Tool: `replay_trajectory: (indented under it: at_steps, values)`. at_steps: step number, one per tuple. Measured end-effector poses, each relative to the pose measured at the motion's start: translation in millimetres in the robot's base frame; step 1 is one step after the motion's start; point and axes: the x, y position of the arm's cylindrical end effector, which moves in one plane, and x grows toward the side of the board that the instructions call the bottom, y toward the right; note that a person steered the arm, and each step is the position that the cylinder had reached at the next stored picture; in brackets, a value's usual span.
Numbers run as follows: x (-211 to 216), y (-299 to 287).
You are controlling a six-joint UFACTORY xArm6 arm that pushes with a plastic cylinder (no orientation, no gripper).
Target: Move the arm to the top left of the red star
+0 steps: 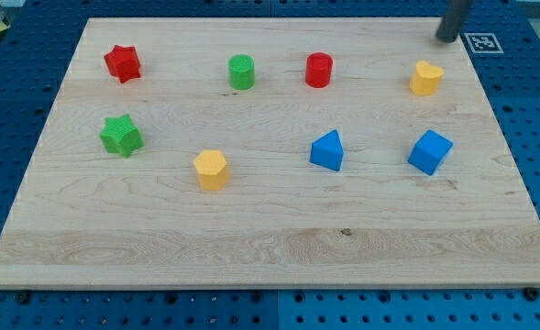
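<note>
The red star (pixel 122 62) lies near the board's top left corner. My tip (pixel 446 38) is at the view's top right, at the board's top edge, far to the right of the red star. It stands just above and right of the yellow heart-shaped block (pixel 425 79), apart from it. The rod runs out of view at the top.
A wooden board (pixel 270 247) on a blue pegboard table. On it: a green cylinder (pixel 241 71), a red cylinder (pixel 318 70), a green star (pixel 121 136), a yellow hexagonal block (pixel 211 170), a blue triangular block (pixel 327 150), a blue cube (pixel 430 152). A marker tag (pixel 479 42) lies beside the board's top right corner.
</note>
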Motion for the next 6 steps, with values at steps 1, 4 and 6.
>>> replay_trajectory:
  at_steps: [1, 4, 6]
  values:
    - [7, -86]
    - [-7, -354]
    - [-8, -501]
